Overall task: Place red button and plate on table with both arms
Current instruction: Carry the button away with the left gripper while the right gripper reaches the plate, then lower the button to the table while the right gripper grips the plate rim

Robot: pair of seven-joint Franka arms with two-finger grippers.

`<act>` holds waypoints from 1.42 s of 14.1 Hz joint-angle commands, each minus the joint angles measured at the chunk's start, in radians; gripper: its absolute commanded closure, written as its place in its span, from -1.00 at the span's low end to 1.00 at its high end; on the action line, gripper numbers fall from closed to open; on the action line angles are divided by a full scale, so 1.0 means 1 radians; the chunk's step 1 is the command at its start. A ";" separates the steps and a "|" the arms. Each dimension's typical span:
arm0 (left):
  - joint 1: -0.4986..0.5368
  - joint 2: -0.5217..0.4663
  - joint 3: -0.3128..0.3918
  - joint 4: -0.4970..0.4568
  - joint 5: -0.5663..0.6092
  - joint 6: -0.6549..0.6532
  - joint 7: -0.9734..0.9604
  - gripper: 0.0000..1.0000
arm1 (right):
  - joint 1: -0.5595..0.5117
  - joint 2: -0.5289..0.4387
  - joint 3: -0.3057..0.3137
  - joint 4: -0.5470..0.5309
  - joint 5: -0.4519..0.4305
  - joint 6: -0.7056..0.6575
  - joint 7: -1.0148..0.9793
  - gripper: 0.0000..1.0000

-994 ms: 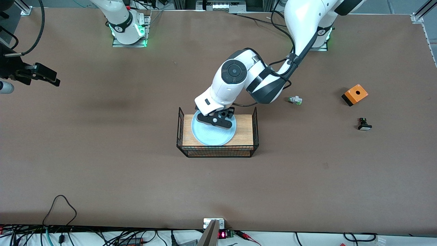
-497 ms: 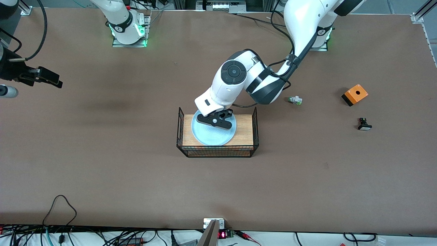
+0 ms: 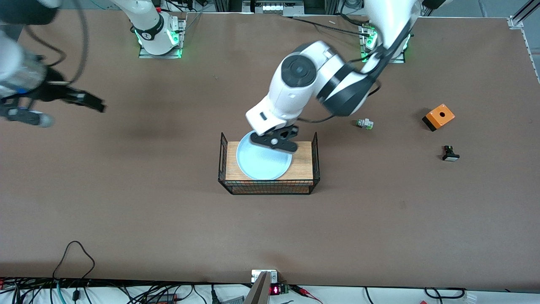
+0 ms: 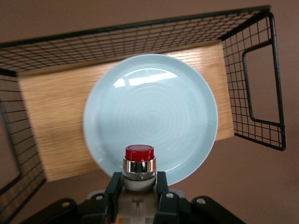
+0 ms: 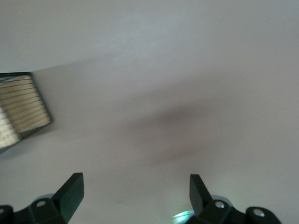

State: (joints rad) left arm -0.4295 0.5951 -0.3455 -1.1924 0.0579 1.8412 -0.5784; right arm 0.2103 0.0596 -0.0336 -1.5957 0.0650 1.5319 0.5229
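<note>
The pale blue plate (image 3: 261,162) lies on the wood-topped wire rack (image 3: 301,166) in the middle of the brown table (image 3: 168,211). My left gripper (image 3: 276,143) hangs a little above the plate's edge that faces the robots' bases. It is shut on the red button (image 4: 138,161), with the red cap pointing away from the fingers. In the left wrist view the plate (image 4: 149,116) shows whole and empty under the left gripper (image 4: 138,179). My right gripper (image 3: 95,104) is open and empty in the air over bare table toward the right arm's end, and the right wrist view shows its fingers (image 5: 70,189) wide apart.
A green-tipped whitish part (image 3: 364,124), an orange box (image 3: 438,117) and a black part with a white face (image 3: 450,154) lie on the table toward the left arm's end. The rack has tall wire end walls (image 3: 315,152).
My left gripper has risen off the plate with the red button in it. My right gripper has moved in from the table's end toward the rack.
</note>
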 commanded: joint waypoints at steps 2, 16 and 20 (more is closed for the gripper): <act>0.144 -0.153 -0.004 -0.021 0.010 -0.241 0.030 0.68 | 0.197 0.031 -0.005 0.010 0.053 0.025 0.384 -1.00; 0.761 -0.107 0.008 -0.584 0.160 0.220 0.874 0.73 | 0.520 0.333 -0.008 0.011 0.055 0.536 1.003 -1.00; 0.805 -0.020 0.010 -0.680 0.172 0.475 0.910 0.73 | 0.515 0.394 -0.017 0.011 0.050 0.547 1.003 -1.00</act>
State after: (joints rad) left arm 0.3293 0.5492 -0.3174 -1.8341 0.1997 2.2246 0.2889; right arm 0.7301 0.4280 -0.0525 -1.5975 0.1122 2.0671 1.5106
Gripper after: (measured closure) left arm 0.661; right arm 0.000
